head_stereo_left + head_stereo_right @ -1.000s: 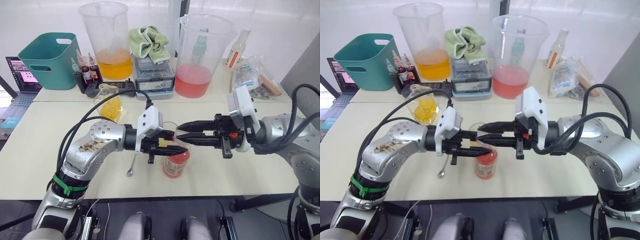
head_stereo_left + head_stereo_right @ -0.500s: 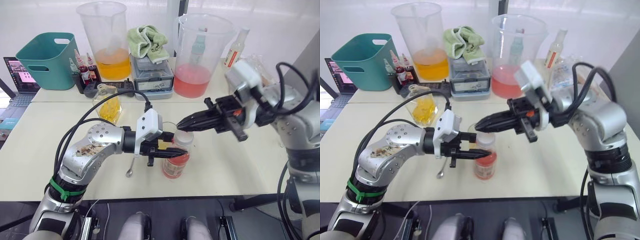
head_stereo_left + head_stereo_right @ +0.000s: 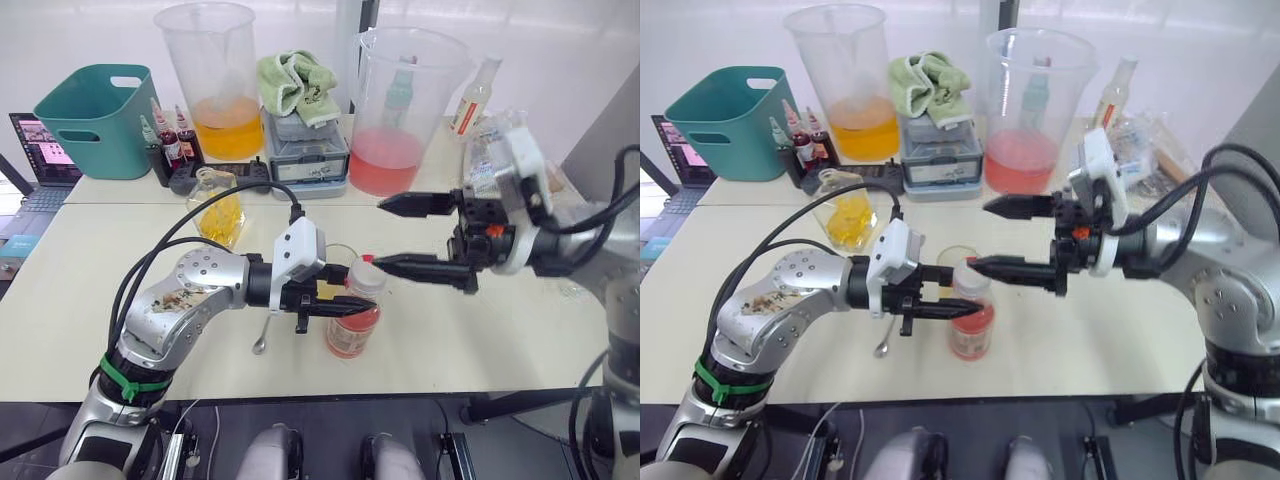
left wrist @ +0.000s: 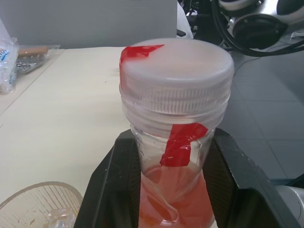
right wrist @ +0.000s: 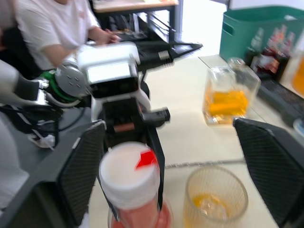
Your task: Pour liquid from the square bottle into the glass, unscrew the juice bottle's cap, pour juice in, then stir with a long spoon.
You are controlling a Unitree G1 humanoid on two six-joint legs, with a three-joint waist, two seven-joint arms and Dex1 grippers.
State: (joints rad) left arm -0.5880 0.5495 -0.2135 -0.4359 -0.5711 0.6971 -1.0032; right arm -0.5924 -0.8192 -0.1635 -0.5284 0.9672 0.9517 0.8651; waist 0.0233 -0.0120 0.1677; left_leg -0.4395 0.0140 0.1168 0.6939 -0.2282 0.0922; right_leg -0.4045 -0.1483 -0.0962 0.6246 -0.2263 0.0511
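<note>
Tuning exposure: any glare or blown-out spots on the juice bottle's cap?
Left wrist view: cap evenly lit, no glare. Right wrist view: its top bright, red tape readable. Eye views: wall behind the pink jug blown out white.

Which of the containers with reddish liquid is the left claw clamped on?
The juice bottle with the white cap, at the table's front edge. The left claw grips its neck; the big pink jug stands at the back.

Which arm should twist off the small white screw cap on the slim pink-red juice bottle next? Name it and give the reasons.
Right. The right gripper is open, level with the white cap and pointing at it, while the left gripper is shut on the juice bottle, steadying it.
</note>
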